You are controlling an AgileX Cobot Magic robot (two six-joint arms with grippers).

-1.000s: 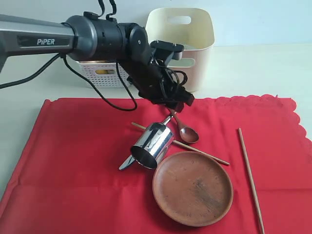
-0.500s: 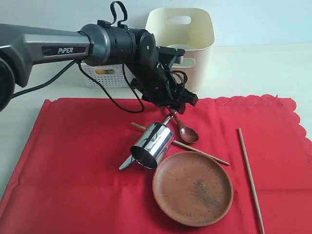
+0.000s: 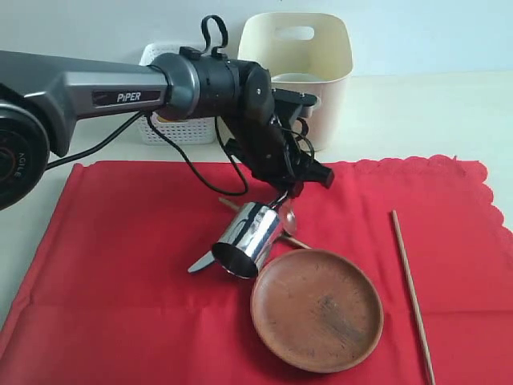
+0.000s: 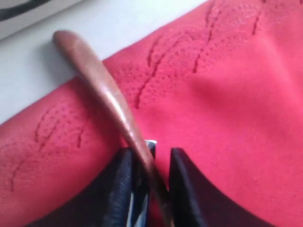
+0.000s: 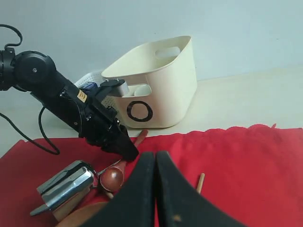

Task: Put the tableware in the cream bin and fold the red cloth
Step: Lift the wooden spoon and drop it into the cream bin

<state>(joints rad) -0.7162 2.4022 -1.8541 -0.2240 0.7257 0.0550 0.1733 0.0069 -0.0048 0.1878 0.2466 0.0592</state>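
**Left claw on the spoon handle; the other tableware lies out on the cloth**

Far left, the small white perforated basket sits on the pale tabletop, mostly covered by my left arm. It is no part of this job.

The large bright red cloth with one scalloped edge lies spread flat. I judge it has to wait unfolded, because tableware lies on it.

Near its middle, both ends of the small knife poke out from under the shiny steel handled cup, which lies on its side.

Just beyond the cup, my left claw has its jaws narrow on either side of the dark wooden spoon. They look to be pinching the handle, which slants up off the cloth. A sliver of red beside one jaw leaves me unsure how firm the pinch is. The thin handle seems the sensible place to take it, being easier to hold than the round end.

The tall cream plastic bin stands behind, off the cloth. A pale rim shows inside it, but I cannot tell whether that is the bowl.

The round brown plate lies flat just beside the cup.

Of the two long thin wooden chopsticks, one lies alone at the right and the other is largely hidden beneath the cup.

My right claw is pressed together and empty, and its arm is outside the exterior view.
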